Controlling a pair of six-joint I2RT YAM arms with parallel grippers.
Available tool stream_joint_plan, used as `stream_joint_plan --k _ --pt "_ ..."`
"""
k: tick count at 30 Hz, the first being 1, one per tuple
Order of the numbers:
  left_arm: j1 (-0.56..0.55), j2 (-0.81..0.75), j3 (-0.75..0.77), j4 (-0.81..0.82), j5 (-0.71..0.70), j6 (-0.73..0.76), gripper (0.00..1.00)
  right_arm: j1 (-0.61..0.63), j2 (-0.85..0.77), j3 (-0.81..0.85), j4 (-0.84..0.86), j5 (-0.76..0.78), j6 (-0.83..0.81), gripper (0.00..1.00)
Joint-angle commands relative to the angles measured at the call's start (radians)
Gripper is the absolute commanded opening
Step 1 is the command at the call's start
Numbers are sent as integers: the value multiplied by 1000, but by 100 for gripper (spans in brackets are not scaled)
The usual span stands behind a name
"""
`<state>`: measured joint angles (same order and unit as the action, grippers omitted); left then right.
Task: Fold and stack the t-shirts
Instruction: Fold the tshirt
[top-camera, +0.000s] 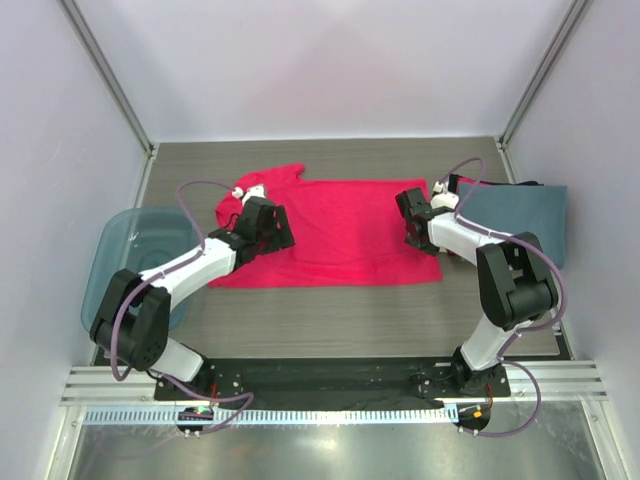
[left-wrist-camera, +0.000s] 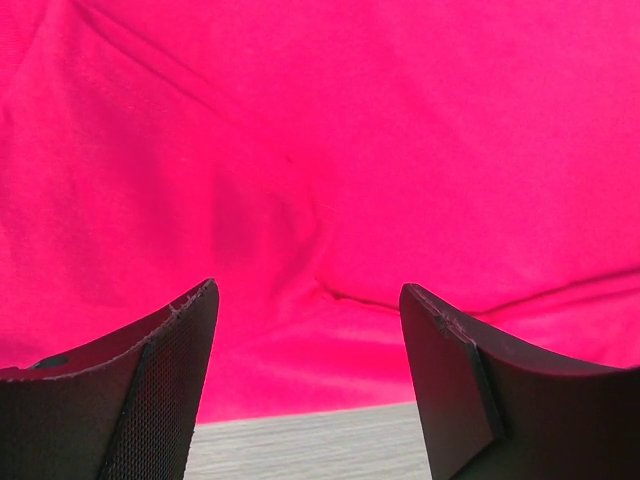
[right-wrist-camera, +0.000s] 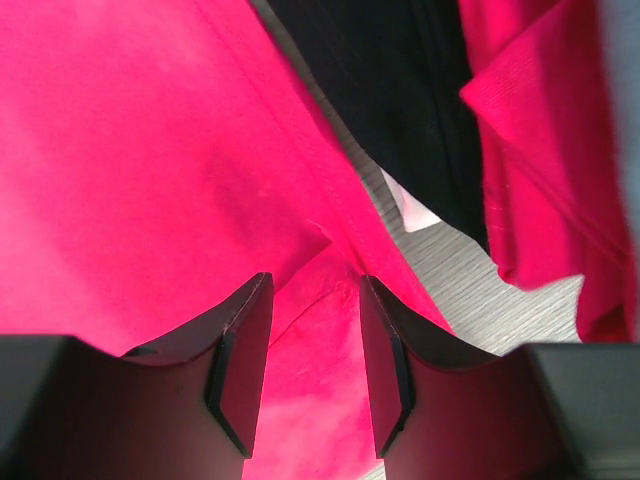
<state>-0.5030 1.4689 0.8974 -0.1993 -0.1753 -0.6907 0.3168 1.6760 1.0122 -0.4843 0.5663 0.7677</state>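
Observation:
A bright pink-red t-shirt (top-camera: 345, 235) lies spread across the middle of the table, partly folded, with a sleeve sticking out at its back left. My left gripper (top-camera: 268, 226) hovers over its left part, open. In the left wrist view the left gripper (left-wrist-camera: 308, 300) holds nothing, and the shirt's near edge (left-wrist-camera: 300, 390) lies just below. My right gripper (top-camera: 412, 224) is at the shirt's right edge. Its jaws (right-wrist-camera: 315, 290) stand open astride a folded hem corner. A folded blue-grey t-shirt (top-camera: 515, 215) lies at the right, with a black one (right-wrist-camera: 390, 90) and a red one (right-wrist-camera: 540, 150) beneath it.
A translucent blue bin (top-camera: 120, 255) stands at the left table edge beside the left arm. Grey wood-grain table (top-camera: 340, 315) shows in front of the shirt. White walls and metal posts close in the back and sides.

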Motion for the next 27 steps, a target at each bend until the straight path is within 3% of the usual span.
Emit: stream_joint_plan --k 1,6,9,12,14,27 --pt "6 19 37 5 -53 34 74 -8 31 42 -11 61 28 46" --pt "85 108 78 -54 -18 22 74 -10 59 43 -11 58 39 44" --pt "110 133 75 -51 -1 2 73 -10 51 31 -11 72 42 38" --pt "118 169 72 -48 7 -3 72 -15 34 23 -11 79 42 11" --pt "126 203 74 -49 19 -6 72 -19 15 20 -11 84 44 2" --pt "150 286 90 -75 16 -9 72 -56 -73 25 -27 92 13 3"
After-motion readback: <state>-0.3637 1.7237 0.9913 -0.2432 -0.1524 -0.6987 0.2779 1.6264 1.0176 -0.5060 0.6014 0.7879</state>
